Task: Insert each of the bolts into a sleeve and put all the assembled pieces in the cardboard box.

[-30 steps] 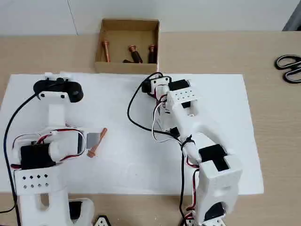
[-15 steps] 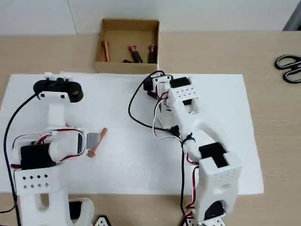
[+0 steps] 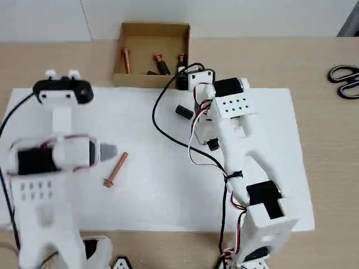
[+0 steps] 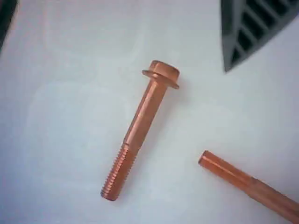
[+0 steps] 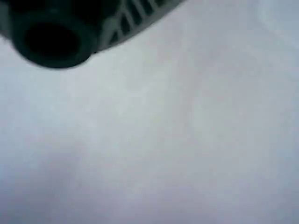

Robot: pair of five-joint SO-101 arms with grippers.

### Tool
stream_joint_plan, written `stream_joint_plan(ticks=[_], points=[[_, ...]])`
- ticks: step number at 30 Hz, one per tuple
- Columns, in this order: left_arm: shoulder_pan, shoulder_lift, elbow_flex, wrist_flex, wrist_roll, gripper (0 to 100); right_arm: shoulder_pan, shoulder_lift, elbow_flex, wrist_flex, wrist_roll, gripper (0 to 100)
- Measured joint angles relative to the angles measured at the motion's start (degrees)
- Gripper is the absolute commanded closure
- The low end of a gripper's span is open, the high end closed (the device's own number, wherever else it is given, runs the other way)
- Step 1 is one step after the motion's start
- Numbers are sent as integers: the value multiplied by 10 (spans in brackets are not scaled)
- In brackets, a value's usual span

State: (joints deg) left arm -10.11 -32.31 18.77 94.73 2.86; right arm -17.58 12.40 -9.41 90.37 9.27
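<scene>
While the left hand (image 3: 107,151) hangs over the white sheet (image 3: 168,190), we see its fingers (image 4: 252,28) spread wide apart with nothing in them. A copper bolt (image 4: 140,135) lies flat on the sheet right under this hand, between the fingers and touching neither one. Its head is the end nearer the grey finger. Near the bolt but not touching it, we see the end of a second copper rod (image 4: 243,184).

The right hand (image 3: 190,112) is clamped on a short black sleeve (image 3: 183,111). From this hand's own camera we look straight into the sleeve's hole, and a ribbed finger (image 5: 131,18) sits tight against it, with the sheet below.

Just past the right hand stands the cardboard box (image 3: 152,26) on the counter (image 3: 314,61). Inside it we count three more bolts (image 3: 126,59), and two of them sit in dark sleeves. Scissors (image 3: 345,80) lie on the counter, well apart from both hands.
</scene>
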Motion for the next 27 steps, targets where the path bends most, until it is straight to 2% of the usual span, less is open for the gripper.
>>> stream_joint_plan(ticks=[7,16,24,27], points=[[-47,166,-127,0,63,709,0,0,0,3,0,993],[-68,195,-136,20,79,710,0,0,0,8,0,993],[-74,331,-137,20,262,710,1,0,0,8,0,993],[-75,390,-137,20,297,710,1,0,0,8,0,993]])
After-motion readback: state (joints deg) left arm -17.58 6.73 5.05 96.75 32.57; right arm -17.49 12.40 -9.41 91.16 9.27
